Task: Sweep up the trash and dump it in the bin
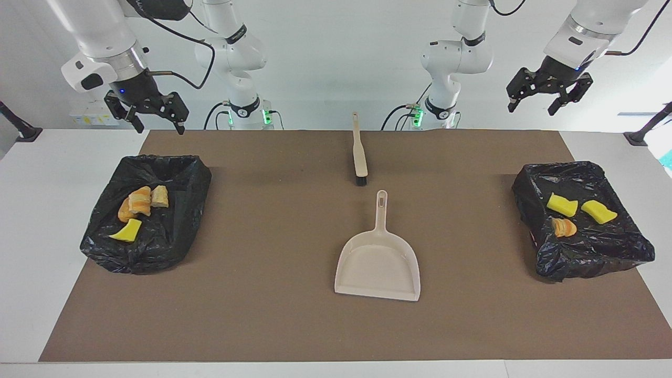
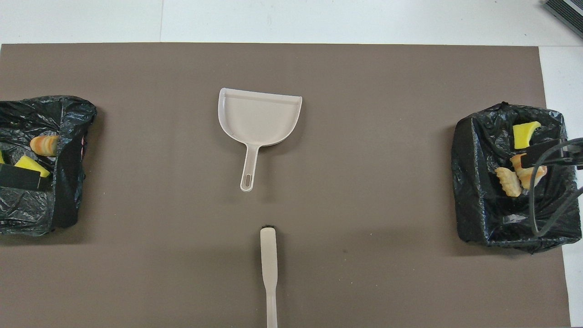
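Observation:
The trash lies in two black-bagged bins. In the bin (image 1: 194, 181) at the right arm's end are bread lumps (image 1: 139, 202) and a yellow sponge (image 1: 127, 231). The bin (image 1: 527, 191) at the left arm's end holds two yellow sponges (image 1: 562, 205) and a bread lump (image 1: 564, 227). My right gripper (image 1: 160, 127) hangs open and empty, high over its bin. High above the other bin, my left gripper (image 1: 530, 109) is open and empty too.
A beige dustpan (image 1: 378, 268) lies mid-table on the brown mat (image 1: 262, 262), its handle toward the robots. The beige brush (image 1: 359, 152) lies nearer to the robots, bristles toward the dustpan. Both show in the overhead view: dustpan (image 2: 259, 116), brush (image 2: 268, 259).

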### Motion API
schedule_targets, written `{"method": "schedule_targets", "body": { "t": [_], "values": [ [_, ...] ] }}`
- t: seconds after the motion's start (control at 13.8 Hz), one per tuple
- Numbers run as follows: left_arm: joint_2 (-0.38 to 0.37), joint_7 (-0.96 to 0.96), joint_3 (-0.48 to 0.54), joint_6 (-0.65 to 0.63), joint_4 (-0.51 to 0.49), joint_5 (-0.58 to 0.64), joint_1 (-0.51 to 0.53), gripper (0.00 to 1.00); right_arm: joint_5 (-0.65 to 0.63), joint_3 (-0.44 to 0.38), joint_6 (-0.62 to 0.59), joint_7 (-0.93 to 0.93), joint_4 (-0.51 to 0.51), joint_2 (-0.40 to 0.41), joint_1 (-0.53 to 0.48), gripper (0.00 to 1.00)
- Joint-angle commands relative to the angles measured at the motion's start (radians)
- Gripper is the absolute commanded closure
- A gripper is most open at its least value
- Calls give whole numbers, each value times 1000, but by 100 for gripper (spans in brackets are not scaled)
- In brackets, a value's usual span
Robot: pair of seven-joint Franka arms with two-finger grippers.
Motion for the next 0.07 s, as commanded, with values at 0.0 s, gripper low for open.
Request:
{"method": "schedule_targets", "body": {
  "t": [0.0],
  "values": [
    [-5, 14, -2, -8, 9, 9, 12, 0, 16, 4, -5, 9, -16, -14, -5, 0]
  ]
}}
